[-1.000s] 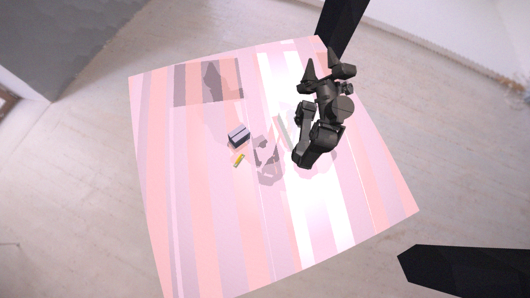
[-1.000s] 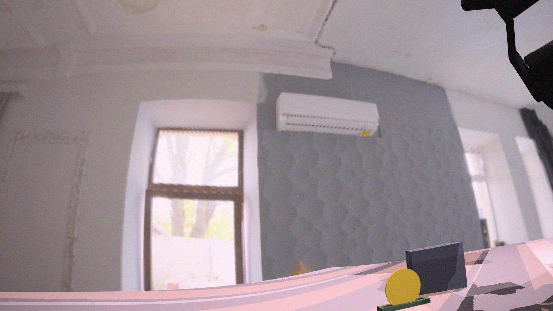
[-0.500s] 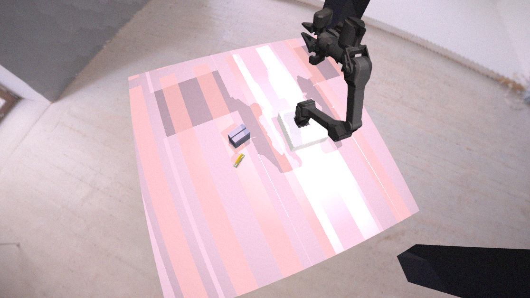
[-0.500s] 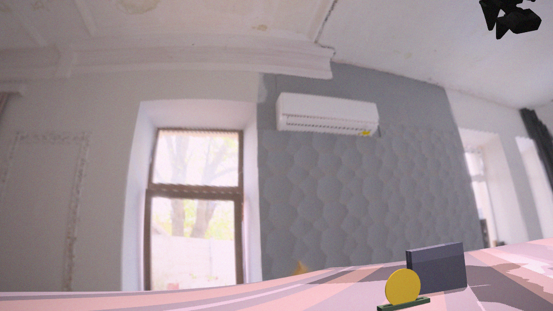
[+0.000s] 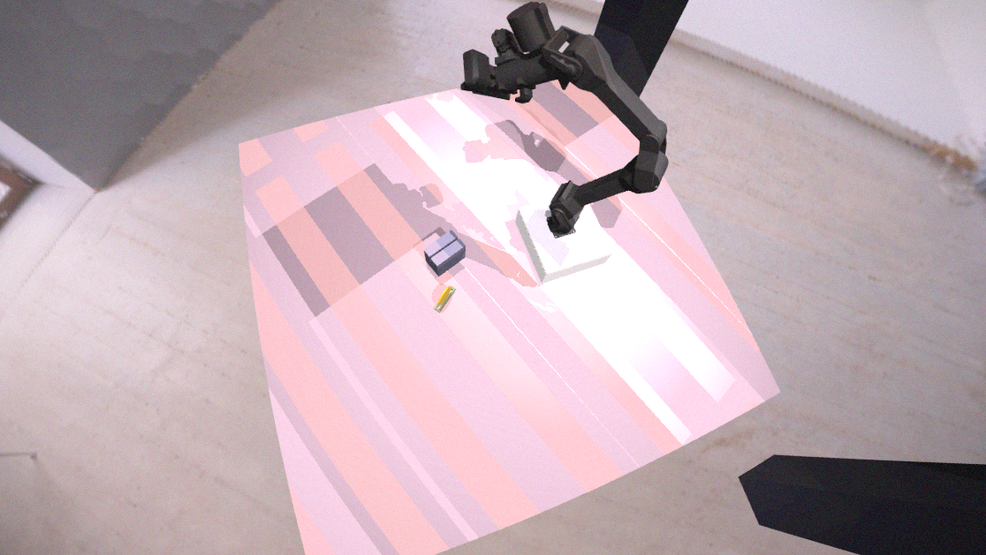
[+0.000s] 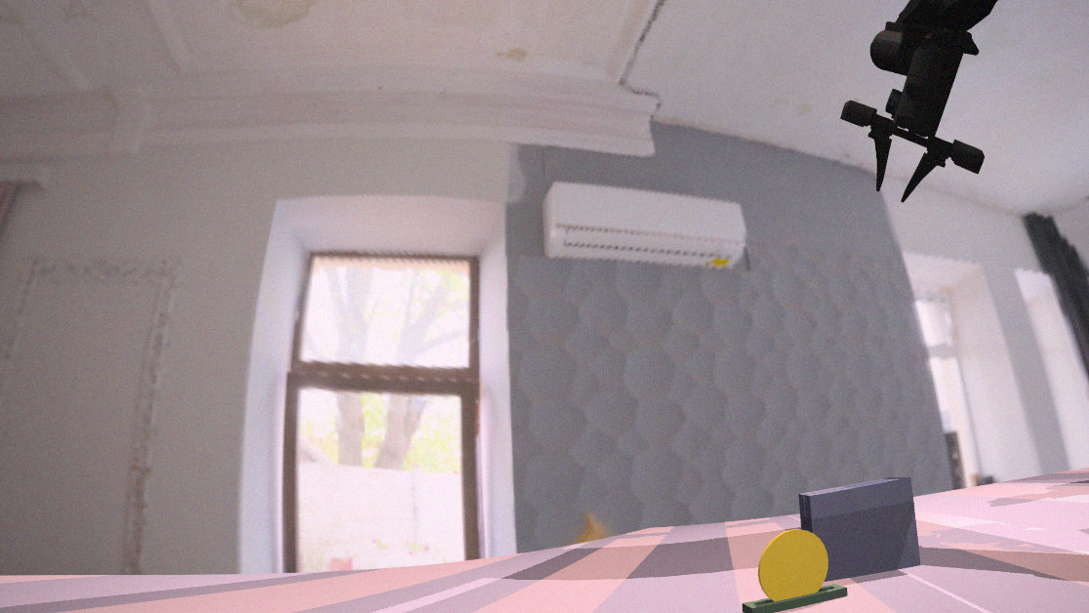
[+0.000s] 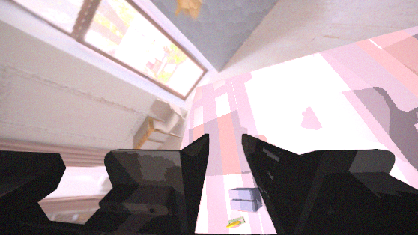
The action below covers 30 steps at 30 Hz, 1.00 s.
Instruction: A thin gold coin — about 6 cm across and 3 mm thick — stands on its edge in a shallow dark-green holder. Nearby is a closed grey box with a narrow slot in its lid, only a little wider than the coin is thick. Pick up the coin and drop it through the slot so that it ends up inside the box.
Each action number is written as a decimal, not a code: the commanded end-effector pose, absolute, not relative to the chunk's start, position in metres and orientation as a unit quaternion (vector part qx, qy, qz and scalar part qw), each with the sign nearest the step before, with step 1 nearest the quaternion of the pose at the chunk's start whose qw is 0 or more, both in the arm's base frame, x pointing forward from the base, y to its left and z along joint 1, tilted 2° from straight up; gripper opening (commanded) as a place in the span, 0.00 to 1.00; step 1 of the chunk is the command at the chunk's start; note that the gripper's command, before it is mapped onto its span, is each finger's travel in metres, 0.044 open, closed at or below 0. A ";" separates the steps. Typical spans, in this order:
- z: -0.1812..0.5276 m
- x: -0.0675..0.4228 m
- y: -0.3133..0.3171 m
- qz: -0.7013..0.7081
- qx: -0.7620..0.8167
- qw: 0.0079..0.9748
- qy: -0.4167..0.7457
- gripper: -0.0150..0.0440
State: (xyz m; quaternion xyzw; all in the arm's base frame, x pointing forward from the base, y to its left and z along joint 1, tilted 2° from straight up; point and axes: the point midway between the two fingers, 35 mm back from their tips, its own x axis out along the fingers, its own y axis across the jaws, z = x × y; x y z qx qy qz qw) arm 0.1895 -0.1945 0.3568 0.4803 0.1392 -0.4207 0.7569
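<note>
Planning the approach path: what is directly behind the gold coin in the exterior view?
The grey box stands just behind the coin. The coin hides the box's lower left corner; the lid slot is not visible from here.
</note>
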 end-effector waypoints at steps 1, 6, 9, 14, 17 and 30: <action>0.324 0.232 -0.182 -0.367 0.415 0.794 0.251 0.53; 0.275 0.286 -0.144 -0.264 0.297 0.828 0.395 0.53; 0.246 0.314 -0.113 -0.190 0.220 0.836 0.466 0.53; 0.197 0.346 -0.052 -0.056 0.087 0.825 0.555 0.53; 0.177 0.353 -0.026 0.000 0.029 0.810 0.586 0.53; 0.089 0.357 0.073 0.241 -0.221 0.675 0.661 0.53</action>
